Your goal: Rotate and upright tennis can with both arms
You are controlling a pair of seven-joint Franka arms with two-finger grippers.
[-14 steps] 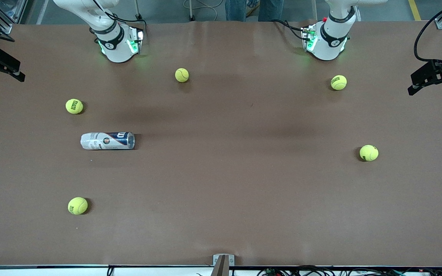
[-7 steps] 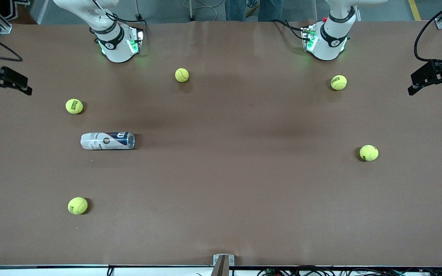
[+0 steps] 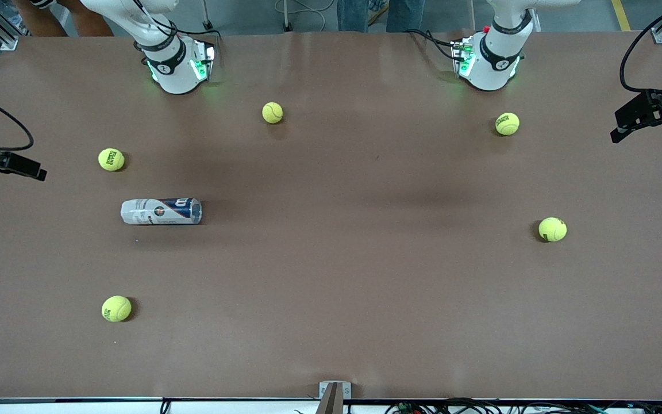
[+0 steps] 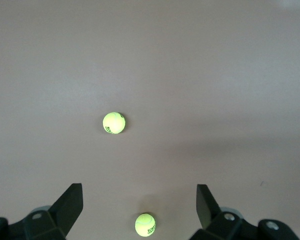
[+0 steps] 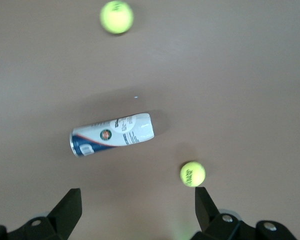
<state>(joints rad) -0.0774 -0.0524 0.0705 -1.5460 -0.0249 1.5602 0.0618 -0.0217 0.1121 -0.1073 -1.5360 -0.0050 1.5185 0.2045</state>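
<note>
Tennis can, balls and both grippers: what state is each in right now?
tennis can: lying on its side on the table, untouched.
right gripper: open, empty, high over the can.
left gripper: open, empty, over the left arm's end of the table.
five tennis balls: loose on the table, apart from the can.

Brown bench (image 3: 331, 276) carrying five yellow-green tennis balls, well apart. One (image 3: 272, 112) between the two bases; one (image 3: 507, 123) just in front of the left arm's base; one (image 3: 552, 229) nearer the camera at that end. At the right arm's end: one (image 3: 111, 159) farther back, one (image 3: 116, 309) nearest the camera.
</note>
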